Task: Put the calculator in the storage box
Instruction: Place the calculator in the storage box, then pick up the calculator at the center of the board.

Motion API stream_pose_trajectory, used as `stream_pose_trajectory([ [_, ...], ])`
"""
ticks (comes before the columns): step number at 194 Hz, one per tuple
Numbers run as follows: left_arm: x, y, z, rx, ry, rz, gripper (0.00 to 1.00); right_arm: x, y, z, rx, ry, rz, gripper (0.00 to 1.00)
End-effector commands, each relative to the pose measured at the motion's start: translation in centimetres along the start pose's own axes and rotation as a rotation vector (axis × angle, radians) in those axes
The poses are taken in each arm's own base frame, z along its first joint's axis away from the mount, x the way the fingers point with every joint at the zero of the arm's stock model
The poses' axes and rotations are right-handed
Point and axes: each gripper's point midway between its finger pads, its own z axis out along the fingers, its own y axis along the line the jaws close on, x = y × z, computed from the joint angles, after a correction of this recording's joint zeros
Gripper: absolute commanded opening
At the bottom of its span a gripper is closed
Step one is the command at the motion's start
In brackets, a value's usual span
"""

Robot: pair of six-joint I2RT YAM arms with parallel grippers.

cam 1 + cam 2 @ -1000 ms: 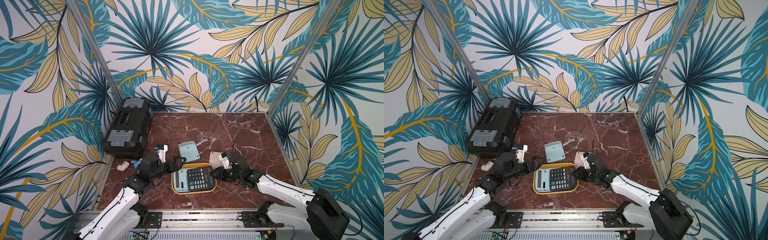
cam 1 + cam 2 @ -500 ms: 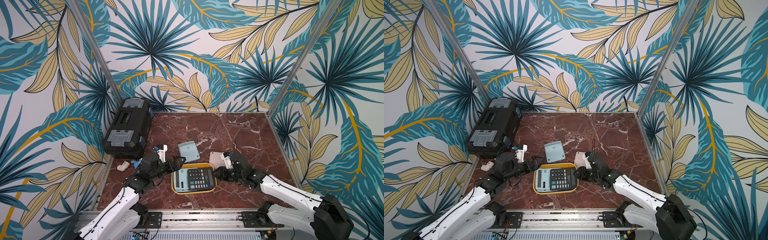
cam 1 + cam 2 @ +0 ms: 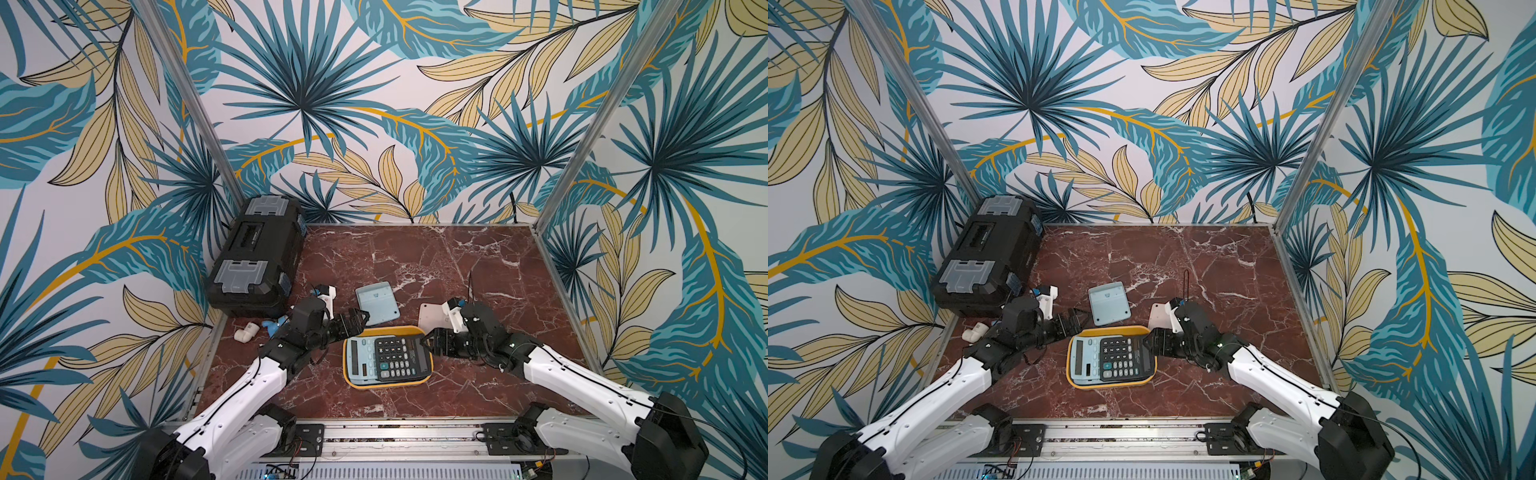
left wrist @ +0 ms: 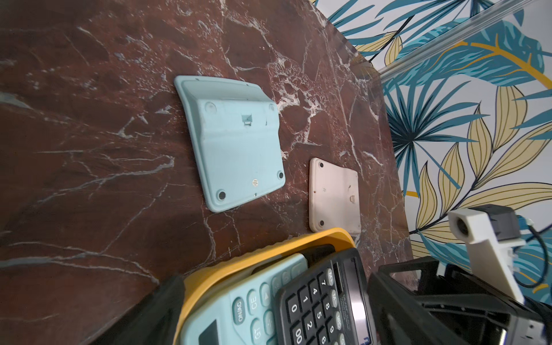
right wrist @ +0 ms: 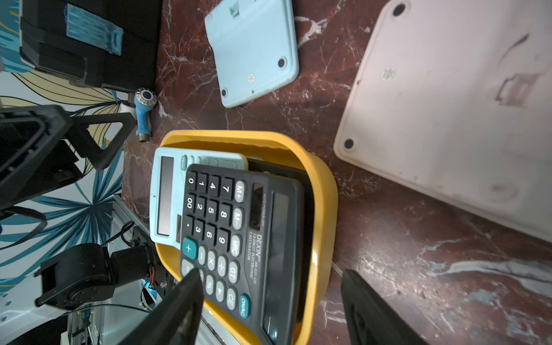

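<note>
Fingers [image 5: 179, 304] of the right gripper [image 5: 270, 271] are spread wide and nothing is clamped between them. One is held over the keys of the black calculator [image 5: 239, 233] and its partner over bare marble outside the storage box [image 5: 324, 191], so the box wall is straddled. The left gripper [image 3: 355, 324] is likewise fully open and empty, just beside the box corner nearest the toolbox [image 3: 257, 257].

One marble table [image 3: 457, 270] is counted, with two arms, the left arm [image 3: 249, 386] and the right arm [image 3: 582, 374], reaching in from its near edge. One black toolbox with two grey latches is set at the far left.

One yellow storage box is placed near the front centre. Four calculators are counted. Two are inside the box: a pale blue calculator [image 3: 359, 357] lying face up, and the black calculator laid partly over it. Two are left on the marble, face down: a blue upturned calculator [image 3: 377, 303] beyond the box and a cream upturned calculator [image 3: 430, 318] near the right wrist.

Two small fittings are seen by the toolbox: a white elbow [image 3: 246, 332] and a blue valve [image 3: 276, 326].

The elbow is shown only in both top views. The name DEXIN is given only by the right wrist view, and a dark edge beneath the black calculator by both wrist views. What that edge belongs to cannot be told. Both upturned backs are shown whole, with their round feet, in the left wrist view.
</note>
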Motion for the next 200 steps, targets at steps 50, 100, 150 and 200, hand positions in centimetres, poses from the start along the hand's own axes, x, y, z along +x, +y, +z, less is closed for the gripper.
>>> stream_pose_trajectory([
  [50, -3.1, 0.9, 2.1, -0.006, -0.017, -0.001, 1.0, -1.8, 0.0, 0.6, 0.042, -0.001, -0.043, 0.99],
  [100, -3.6, 2.3, 3.7, -0.011, 0.025, -0.026, 1.0, -3.2, -0.3, 0.6, 0.046, -0.017, -0.047, 0.99],
  [150, -4.2, 3.1, 5.0, -0.006, 0.028, -0.059, 1.0, -4.7, -0.8, 0.6, 0.029, -0.023, -0.032, 0.99],
  [200, -4.6, 4.0, 6.7, 0.02, 0.033, -0.115, 1.0, -5.8, -1.1, 1.0, 0.005, -0.025, -0.014, 1.0],
])
